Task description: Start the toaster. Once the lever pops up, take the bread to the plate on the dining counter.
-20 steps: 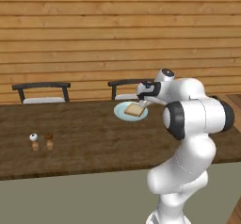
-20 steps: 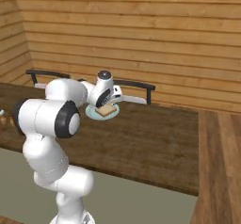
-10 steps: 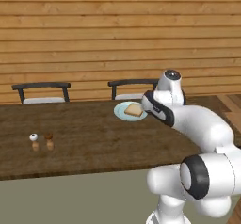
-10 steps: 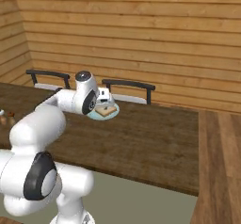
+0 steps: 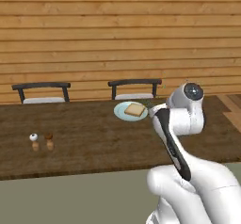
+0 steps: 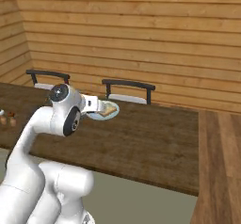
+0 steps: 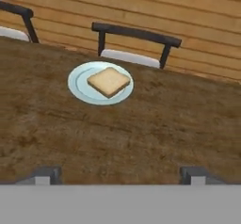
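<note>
A tan slice of bread [image 7: 108,81] lies flat on the round pale plate [image 7: 80,87], which rests on the dark wood dining counter [image 7: 141,124]. My gripper [image 7: 119,176] is open, its fingertips [image 7: 44,175] set wide apart with nothing between them. It hovers on the near side of the plate, a short way back from it. In the right base view the gripper [image 6: 100,107] sits just left of the plate [image 6: 96,116] and the bread [image 6: 109,108]. The left base view has the bread [image 5: 135,109] on the plate [image 5: 122,111]. The toaster is out of view.
Two dark chairs [image 5: 41,89] [image 5: 134,85] stand behind the counter against a wooden plank wall. A pair of small shakers [image 5: 41,142] stands on the counter far to the left. The counter's wood top turns toward me at the right [image 6: 221,162].
The arm has folded back and down, drawing the open gripper away from above the plate toward the near side. The bread stays on the plate.
</note>
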### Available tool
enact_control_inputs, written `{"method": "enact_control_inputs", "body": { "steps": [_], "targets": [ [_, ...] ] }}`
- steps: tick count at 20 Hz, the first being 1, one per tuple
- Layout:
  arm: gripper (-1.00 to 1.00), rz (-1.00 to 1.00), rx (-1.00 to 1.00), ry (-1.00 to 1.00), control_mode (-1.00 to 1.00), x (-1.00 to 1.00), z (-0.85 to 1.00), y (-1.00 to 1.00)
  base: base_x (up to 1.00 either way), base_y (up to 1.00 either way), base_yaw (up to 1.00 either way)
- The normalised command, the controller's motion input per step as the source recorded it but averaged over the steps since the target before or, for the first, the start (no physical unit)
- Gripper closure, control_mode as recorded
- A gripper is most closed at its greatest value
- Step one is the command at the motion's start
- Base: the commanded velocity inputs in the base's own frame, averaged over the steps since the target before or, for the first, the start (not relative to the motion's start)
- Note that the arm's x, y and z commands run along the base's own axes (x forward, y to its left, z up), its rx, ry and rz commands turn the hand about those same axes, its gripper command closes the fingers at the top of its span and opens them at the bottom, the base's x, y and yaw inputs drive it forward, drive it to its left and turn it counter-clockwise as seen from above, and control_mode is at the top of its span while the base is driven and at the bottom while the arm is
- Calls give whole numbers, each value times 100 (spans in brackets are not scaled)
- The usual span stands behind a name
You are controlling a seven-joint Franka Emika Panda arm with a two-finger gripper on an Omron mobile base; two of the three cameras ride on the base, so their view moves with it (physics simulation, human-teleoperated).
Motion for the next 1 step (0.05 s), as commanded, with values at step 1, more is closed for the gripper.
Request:
{"method": "enact_control_inputs", "body": {
  "steps": [1],
  "targets": [
    [-100,-17,11,-26,-100,-100,53,0,0,0,0]
  ]
}}
